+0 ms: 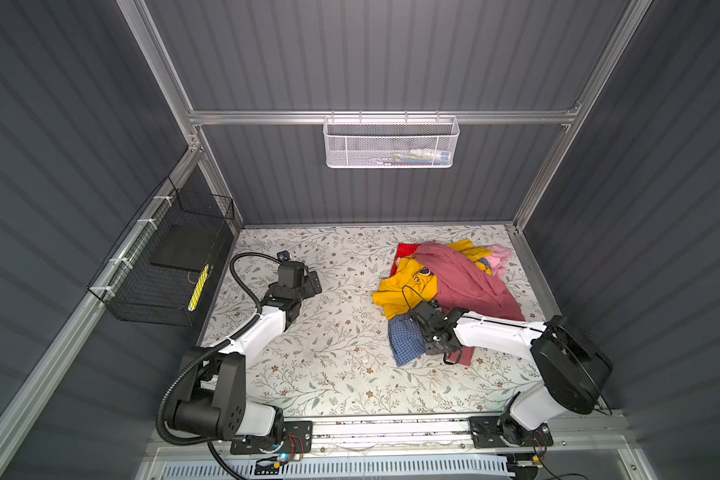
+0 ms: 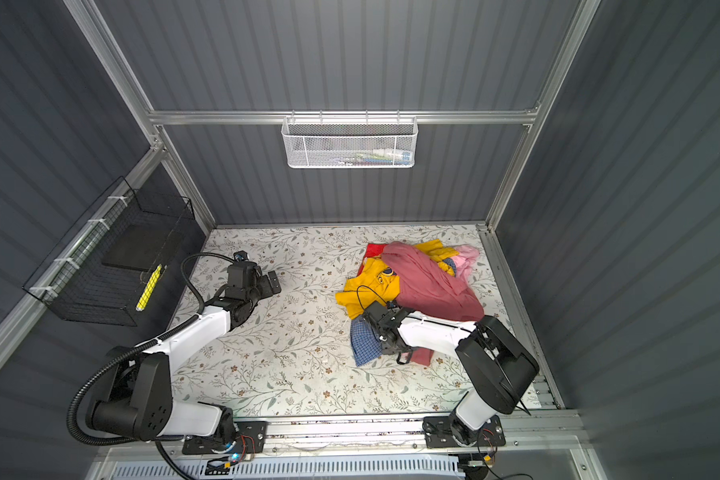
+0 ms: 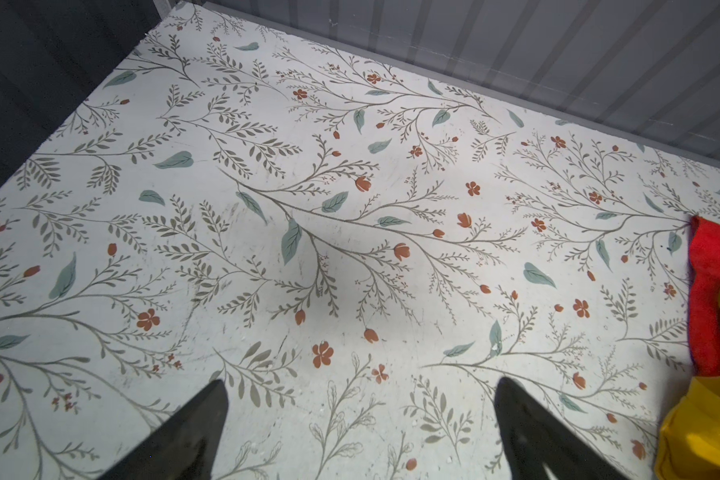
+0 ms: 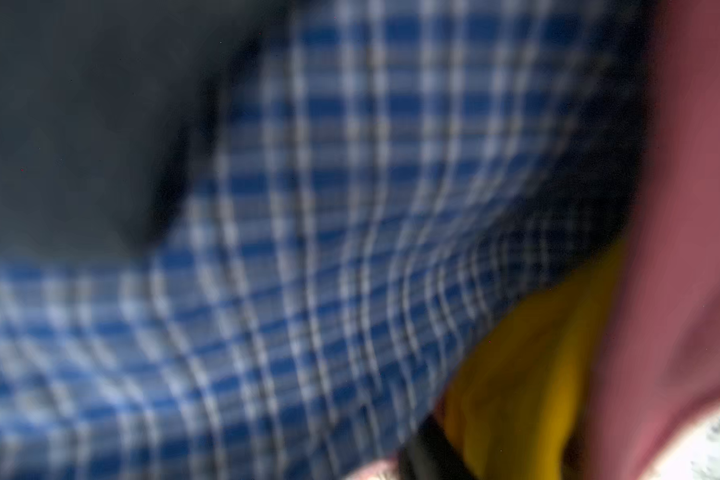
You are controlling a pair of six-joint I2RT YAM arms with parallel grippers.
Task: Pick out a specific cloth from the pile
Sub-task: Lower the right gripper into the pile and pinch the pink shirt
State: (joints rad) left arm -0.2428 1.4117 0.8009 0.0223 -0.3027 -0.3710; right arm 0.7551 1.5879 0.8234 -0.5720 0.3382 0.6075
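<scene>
The cloth [image 1: 500, 254] sits at the upper right edge of the pile [image 1: 441, 291], in the right half of the table [image 1: 341, 374] and close to its far right corner. Only a pale pink bunch shows in both top views. That bunch is longer from top to bottom of the frame than across, and it narrows toward its lower end [image 2: 465, 272]. The rest is tucked under the dusty rose-red garment [image 1: 462, 278] and a yellow garment [image 1: 404, 291], so its full long axis cannot be told.

The dusty rose-red garment runs diagonally from the pile's upper middle to its lower right. Bright red fabric [image 1: 404, 251] peeks out at the pile's upper left. The blue checked shirt [image 1: 404, 343] lies at the lower left.

The right pincer [image 1: 431, 338] is down at the pile's lower edge, against the blue checked shirt and well apart from the cloth. The right wrist view is a close blur of blue check [image 4: 350, 208]. Whether the jaws are wide or gripping cannot be told.

The left pincer [image 3: 360, 384] stands wide, its 2 fingers [image 3: 208, 419] over bare table in the left half of the top views [image 1: 313, 283], holding nothing.
</scene>
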